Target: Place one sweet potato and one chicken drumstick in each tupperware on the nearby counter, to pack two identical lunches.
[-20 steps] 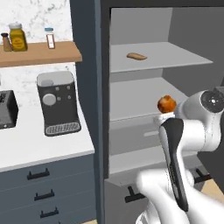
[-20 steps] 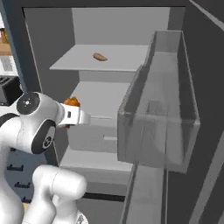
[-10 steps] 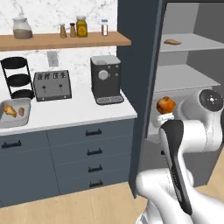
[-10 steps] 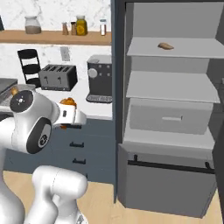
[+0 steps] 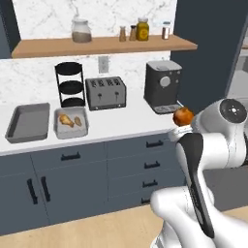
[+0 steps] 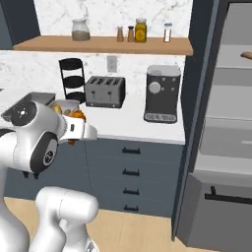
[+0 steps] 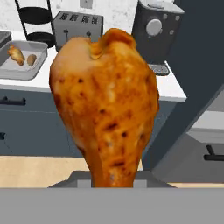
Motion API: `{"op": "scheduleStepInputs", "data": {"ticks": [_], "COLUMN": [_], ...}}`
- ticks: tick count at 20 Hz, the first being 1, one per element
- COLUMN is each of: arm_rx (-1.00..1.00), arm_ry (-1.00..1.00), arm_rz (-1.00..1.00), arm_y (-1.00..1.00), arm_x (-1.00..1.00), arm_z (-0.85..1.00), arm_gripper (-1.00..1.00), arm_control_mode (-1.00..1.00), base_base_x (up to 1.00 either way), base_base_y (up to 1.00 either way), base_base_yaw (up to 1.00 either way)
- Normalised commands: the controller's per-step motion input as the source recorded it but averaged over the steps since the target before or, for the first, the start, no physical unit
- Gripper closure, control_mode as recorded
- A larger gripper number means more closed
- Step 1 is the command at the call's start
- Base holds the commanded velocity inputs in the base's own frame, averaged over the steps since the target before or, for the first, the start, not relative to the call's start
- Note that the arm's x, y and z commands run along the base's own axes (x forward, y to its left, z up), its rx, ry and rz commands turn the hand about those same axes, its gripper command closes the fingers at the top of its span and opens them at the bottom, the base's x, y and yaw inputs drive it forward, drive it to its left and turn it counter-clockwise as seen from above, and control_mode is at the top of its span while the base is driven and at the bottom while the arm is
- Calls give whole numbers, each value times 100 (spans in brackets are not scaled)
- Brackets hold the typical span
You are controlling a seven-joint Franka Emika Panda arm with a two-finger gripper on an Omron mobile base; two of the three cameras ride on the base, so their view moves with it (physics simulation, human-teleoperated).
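My gripper [image 5: 182, 128] is shut on a glossy orange-brown chicken drumstick [image 7: 105, 100], bulbous end away from the hand, held in the air in front of the counter's [image 5: 131, 121] right end. Its fingertips show on either side of the meat's thin end in the hand view. Far to the left on the counter lie two tupperware. The darker one [image 5: 28, 122] looks empty. The lighter one [image 5: 71, 131] holds a second drumstick [image 5: 66, 119] and a sweet potato [image 5: 78, 121]. In the right base view the held drumstick [image 6: 77, 116] sits just ahead of the gripper [image 6: 74, 129].
A toaster [image 5: 105, 93], a black tiered rack [image 5: 71, 83] and a coffee machine [image 5: 163, 86] stand along the back of the counter under a wooden shelf [image 5: 101, 44] with jars. The open fridge [image 6: 226, 123] is to the right, a tan piece [image 6: 246, 55] on its upper shelf.
The whole picture has swung from the open fridge to the counter, so the base has moved. The drumstick has stayed in the shut gripper throughout.
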Motion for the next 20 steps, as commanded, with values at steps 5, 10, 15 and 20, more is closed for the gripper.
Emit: {"op": "scheduleStepInputs", "data": {"ticks": [5,10,15,20], "arm_rx": [0,0,0,0], "arm_ry": [0,0,0,0], "arm_rz": [0,0,0,0], "arm_y": [0,0,0,0], "arm_x": [0,0,0,0], "arm_z": [0,0,0,0], "arm_gripper": [100,100,100,100], "arm_control_mode": [100,100,100,100], "base_base_x": [71,76,48,46], "base_base_y": [100,100,100,100], "base_base_yaw": [0,0,-1,-5]}}
